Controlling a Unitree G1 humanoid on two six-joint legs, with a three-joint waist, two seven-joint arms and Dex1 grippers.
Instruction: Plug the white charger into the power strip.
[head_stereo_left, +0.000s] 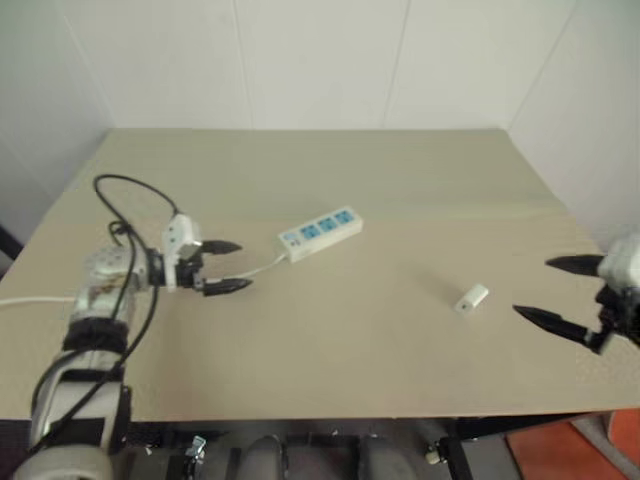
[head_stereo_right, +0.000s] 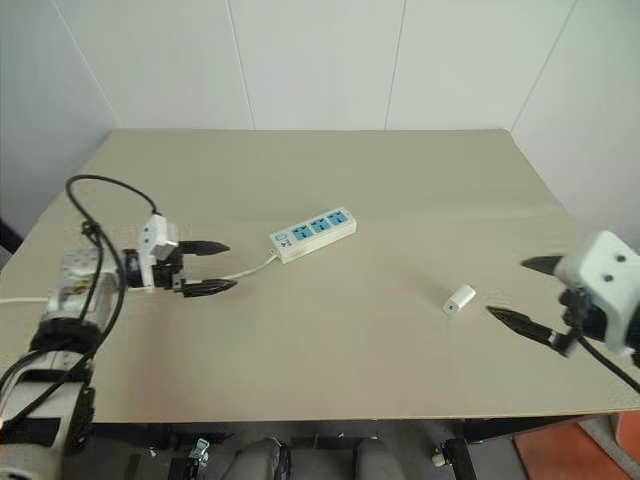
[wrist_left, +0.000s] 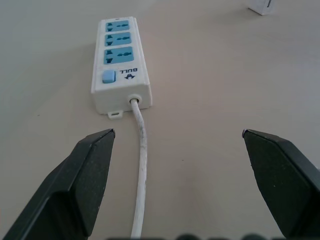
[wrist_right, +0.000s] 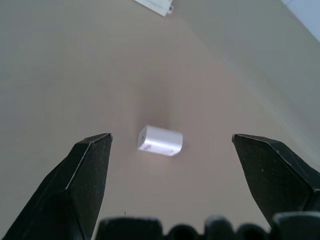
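The left gripper (head_stereo_left: 226, 266) hung low over the table's left side, its two black fingers spread wide with nothing between them. The right gripper (head_stereo_right: 526, 291) hovered at the right edge, fingers equally wide apart and empty, pointing inward.

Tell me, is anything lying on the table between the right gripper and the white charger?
Nothing visible. The right gripper is open and aimed at the white charger, with bare table between them and on toward the power strip.

A beige table (head_stereo_left: 400, 180) carries a white power strip (head_stereo_left: 320, 233) with its thin cord (head_stereo_left: 262, 268), and, well apart, a small white charger (head_stereo_left: 472, 298) lying on its side.
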